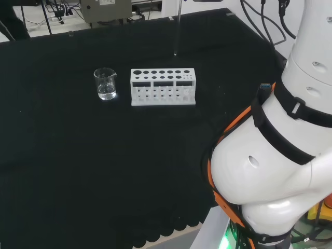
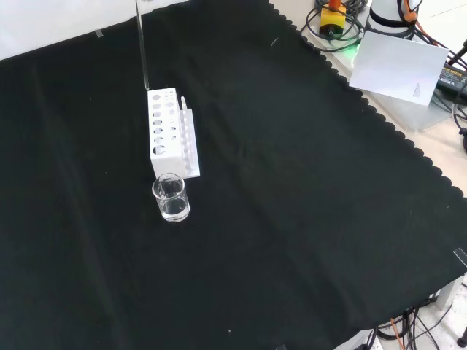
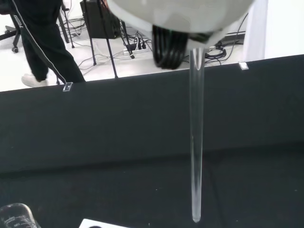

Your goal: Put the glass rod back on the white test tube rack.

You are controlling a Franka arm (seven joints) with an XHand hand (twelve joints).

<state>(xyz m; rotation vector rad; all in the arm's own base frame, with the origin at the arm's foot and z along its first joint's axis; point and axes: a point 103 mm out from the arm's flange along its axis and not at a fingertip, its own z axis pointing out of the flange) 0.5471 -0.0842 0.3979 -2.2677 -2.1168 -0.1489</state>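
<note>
Hanging upright above white rack: glass rod.

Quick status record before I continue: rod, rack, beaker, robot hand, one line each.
glass rod: hanging upright, lower tip in the air above the cloth, not yet in any hole
white test tube rack: on the black cloth, its holes showing nothing in them
beaker: upright beside the rack, a little clear liquid inside
robot hand: blurred white part above the rod's upper end; a black ribbed finger pad visible
</note>
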